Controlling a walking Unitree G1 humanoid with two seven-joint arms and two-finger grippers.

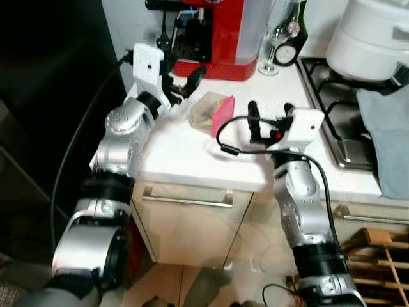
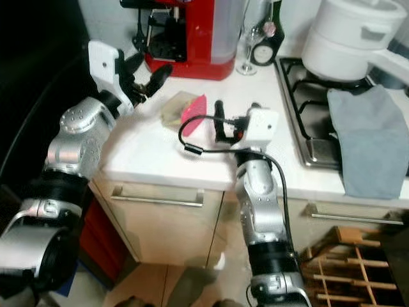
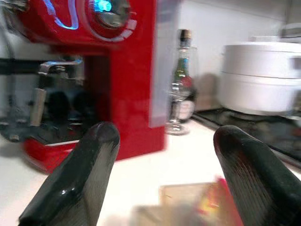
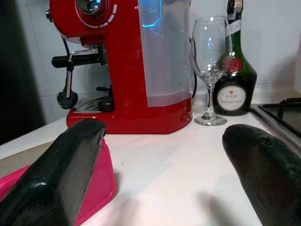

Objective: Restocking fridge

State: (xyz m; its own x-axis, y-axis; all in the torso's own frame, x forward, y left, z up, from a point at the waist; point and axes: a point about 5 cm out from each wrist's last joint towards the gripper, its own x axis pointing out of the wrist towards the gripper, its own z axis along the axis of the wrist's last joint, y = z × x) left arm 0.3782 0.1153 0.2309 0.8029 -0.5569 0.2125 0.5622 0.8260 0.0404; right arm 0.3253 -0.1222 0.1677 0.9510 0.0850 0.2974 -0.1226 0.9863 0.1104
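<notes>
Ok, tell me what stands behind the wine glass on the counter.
Behind the wine glass stands a dark green bottle with a red seal and a pale label, against the white wall. The glass bowl covers a bit of the bottle's left side; its top runs out of frame.

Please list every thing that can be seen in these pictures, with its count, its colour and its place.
Packet: one, clear with a pink edge, on the counter between the two grippers.
Coffee machine: one, red, at the back of the counter.
Wine glass: one, clear, right of the coffee machine.
Bottle: one, dark green, behind the wine glass.
Pot: one, white, on the hob.
Hob: one, steel with black grates, right of the counter.
Cloth: one, grey-blue, over the hob's front.
Counter: one, white.
Drawer handles: two, silver, under the counter.
Wooden rack: one, low right.
Left gripper: open, above the counter near the coffee machine.
Right gripper: open, beside the packet.
</notes>
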